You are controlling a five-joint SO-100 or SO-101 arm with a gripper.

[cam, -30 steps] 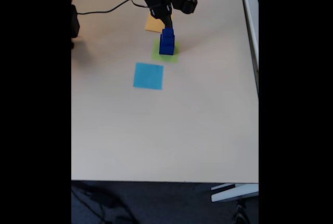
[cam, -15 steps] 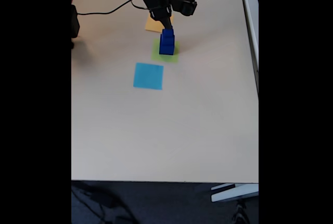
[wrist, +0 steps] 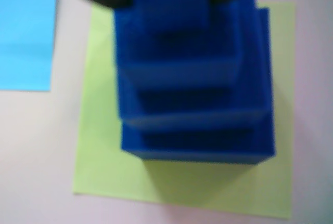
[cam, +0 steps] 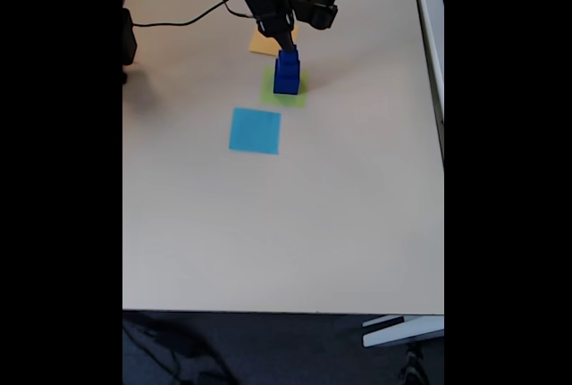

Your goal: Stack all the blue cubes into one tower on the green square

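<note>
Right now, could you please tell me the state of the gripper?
Gripper: at the top of the blue cubes; open or shut cannot be told.

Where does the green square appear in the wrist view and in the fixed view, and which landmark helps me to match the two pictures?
Wrist view: the green square takes the middle and lower part of the picture, under the tower of blue cubes.
Fixed view: the green square is small, in the upper middle of the table, just below the arm.
Shared landmark: the light blue square, lying apart from the green one.
</note>
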